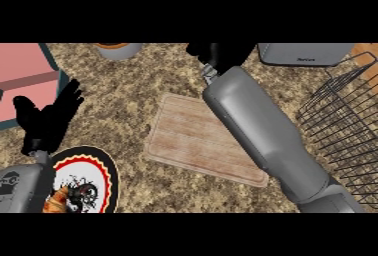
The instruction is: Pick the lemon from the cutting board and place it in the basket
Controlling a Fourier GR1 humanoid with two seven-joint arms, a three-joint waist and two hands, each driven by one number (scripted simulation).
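Seen from the robot's head, looking steeply down on a speckled brown stone counter.

The lemon named in the task cannot be seen anywhere in this view; whether it is hidden by the right arm or hand cannot be told. The pale wooden cutting board with a grooved border lies tilted at the middle of the counter, and its visible surface is bare.

The grey right forearm comes in from the lower right and crosses diagonally over the board's right side. The black right hand is at the top centre, beyond the board's far edge. Its fingers are bunched together and partly cut off by the frame, so I cannot tell if they hold anything.

The black wire basket stands at the right edge, just beside the forearm. Nothing is visible inside the part that shows.

The black left hand rests at the left, fingers spread and pointing up, holding nothing. Below it sits a round plate with a black, red and white pattern.

At the top are a grey cup with an orange rim, a grey boxy appliance, and at the upper left a pink-lined teal box.
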